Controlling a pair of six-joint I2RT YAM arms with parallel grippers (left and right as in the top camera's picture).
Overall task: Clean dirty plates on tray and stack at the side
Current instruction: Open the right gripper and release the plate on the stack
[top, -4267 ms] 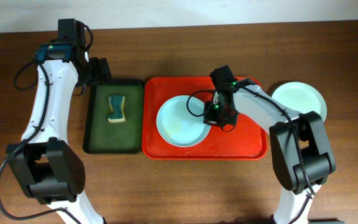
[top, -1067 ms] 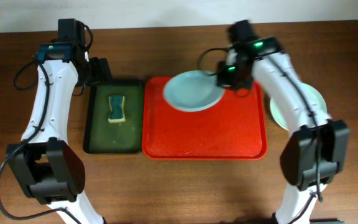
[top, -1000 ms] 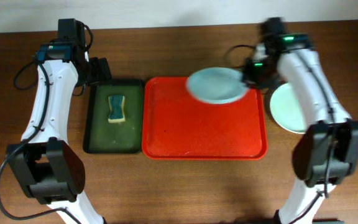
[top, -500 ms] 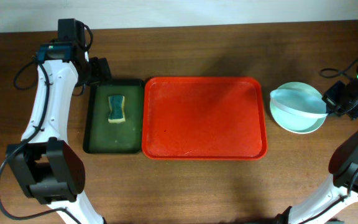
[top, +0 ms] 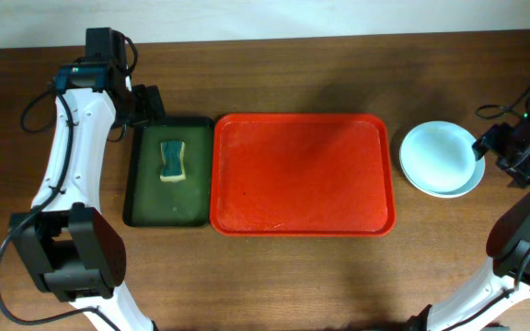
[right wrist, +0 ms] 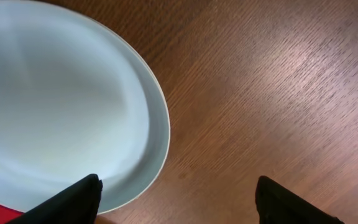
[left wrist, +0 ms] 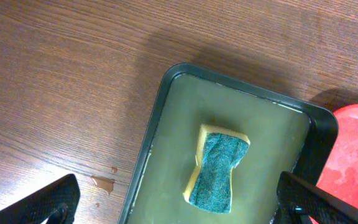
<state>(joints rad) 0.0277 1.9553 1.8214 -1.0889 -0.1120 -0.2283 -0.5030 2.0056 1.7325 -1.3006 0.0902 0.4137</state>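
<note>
The red tray [top: 302, 207] holds no plates. On the wood to its right, pale blue plates [top: 438, 156] lie stacked flat, and the right wrist view shows the top plate [right wrist: 55, 106] sitting inside a wider rim beneath it. My right gripper [top: 482, 150] hovers at the stack's right edge, open and holding nothing. In its own view the right gripper [right wrist: 179, 205] is over bare wood just off the rim. My left gripper [top: 147, 108] stands open at the back of the green tray. The left wrist view shows that gripper [left wrist: 182, 208] wide open above the sponge [left wrist: 219, 168].
A dark green tray [top: 145, 207] with a yellow and teal sponge [top: 171, 161] lies left of the red tray. A few water drops [left wrist: 103, 182] mark the wood beside the green tray [left wrist: 166, 149]. The right arm reaches in from the table's right edge.
My right gripper carried a pale blue plate off the red tray to the right, set it on the stack and opened. The plate was tilted and now lies flat. The left arm is unmoved.
</note>
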